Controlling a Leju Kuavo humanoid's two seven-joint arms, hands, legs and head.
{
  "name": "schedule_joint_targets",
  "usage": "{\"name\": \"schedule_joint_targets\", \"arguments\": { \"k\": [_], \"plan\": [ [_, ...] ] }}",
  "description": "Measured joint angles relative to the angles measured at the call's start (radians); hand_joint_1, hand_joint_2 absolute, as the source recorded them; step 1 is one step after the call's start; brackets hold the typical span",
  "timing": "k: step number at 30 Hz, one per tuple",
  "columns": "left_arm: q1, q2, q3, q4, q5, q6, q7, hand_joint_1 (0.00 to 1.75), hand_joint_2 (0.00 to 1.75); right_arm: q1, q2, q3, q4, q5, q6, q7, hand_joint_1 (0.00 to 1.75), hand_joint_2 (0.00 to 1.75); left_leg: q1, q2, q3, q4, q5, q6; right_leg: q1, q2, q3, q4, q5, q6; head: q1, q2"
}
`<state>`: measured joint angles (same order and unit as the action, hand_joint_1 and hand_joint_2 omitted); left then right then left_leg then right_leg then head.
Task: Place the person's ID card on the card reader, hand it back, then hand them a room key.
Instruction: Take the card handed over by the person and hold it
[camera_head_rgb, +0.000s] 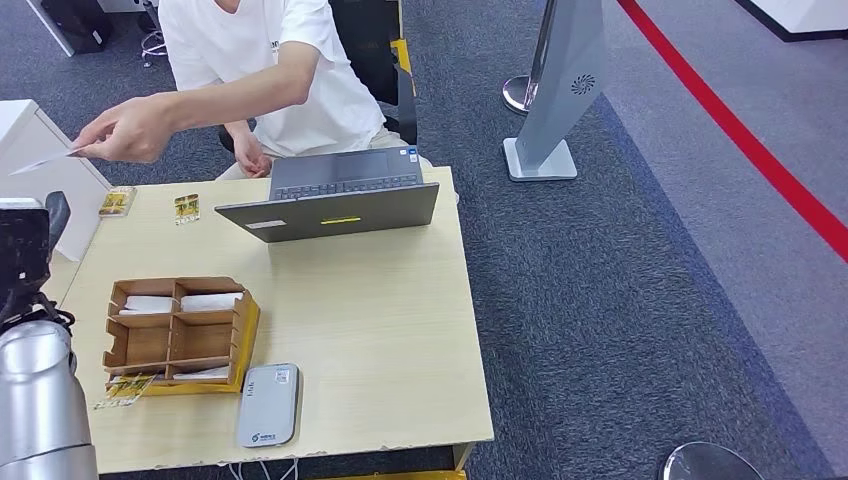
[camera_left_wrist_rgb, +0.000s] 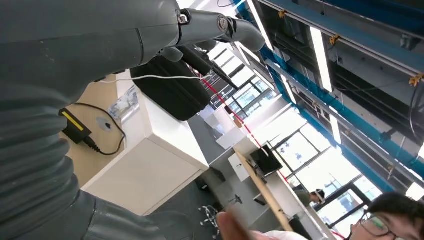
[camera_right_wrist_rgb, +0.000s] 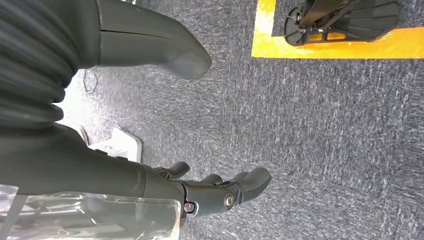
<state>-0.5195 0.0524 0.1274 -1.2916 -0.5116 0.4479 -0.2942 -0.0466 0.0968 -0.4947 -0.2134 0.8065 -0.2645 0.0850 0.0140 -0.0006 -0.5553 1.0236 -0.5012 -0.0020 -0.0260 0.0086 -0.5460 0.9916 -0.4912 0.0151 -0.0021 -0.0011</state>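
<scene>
person's hand (camera_head_rgb: 135, 128) is extending the id card (camera_head_rgb: 45, 160) toward the raised left hand (camera_left_wrist_rgb: 150, 35), fingers spread, holding nothing, ready to receive. right hand (camera_right_wrist_rgb: 165, 125) is hanging spread over carpet. card reader (camera_head_rgb: 268, 404) is waiting near the table edge.

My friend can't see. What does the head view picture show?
A person's hand holds out a card over a wooden table with a laptop, a compartment box and a grey card reader.
</scene>
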Motion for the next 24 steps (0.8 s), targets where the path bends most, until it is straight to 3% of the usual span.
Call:
{"name": "schedule_joint_targets", "arguments": {
  "k": [20,24],
  "plan": [
    [-0.309,0.118,-0.261,0.412,-0.422,-0.040,0.253,0.00,1.75,-0.004,0.001,0.006,0.003,0.058,0.032,0.026,0.00,1.75,0.000,0.000,0.000,0.000,0.000,0.000,0.000,0.000,0.000,0.001,0.000,0.000,0.000,0.000],
    [-0.365,0.142,-0.311,0.490,-0.506,-0.039,0.300,1.75,1.75,-0.006,0.001,0.006,0.005,0.074,0.037,0.032,0.00,1.75,0.000,0.000,0.000,0.000,0.001,0.000,0.000,0.000,0.000,0.001,0.000,0.000,0.000,0.000]
  ]
}}
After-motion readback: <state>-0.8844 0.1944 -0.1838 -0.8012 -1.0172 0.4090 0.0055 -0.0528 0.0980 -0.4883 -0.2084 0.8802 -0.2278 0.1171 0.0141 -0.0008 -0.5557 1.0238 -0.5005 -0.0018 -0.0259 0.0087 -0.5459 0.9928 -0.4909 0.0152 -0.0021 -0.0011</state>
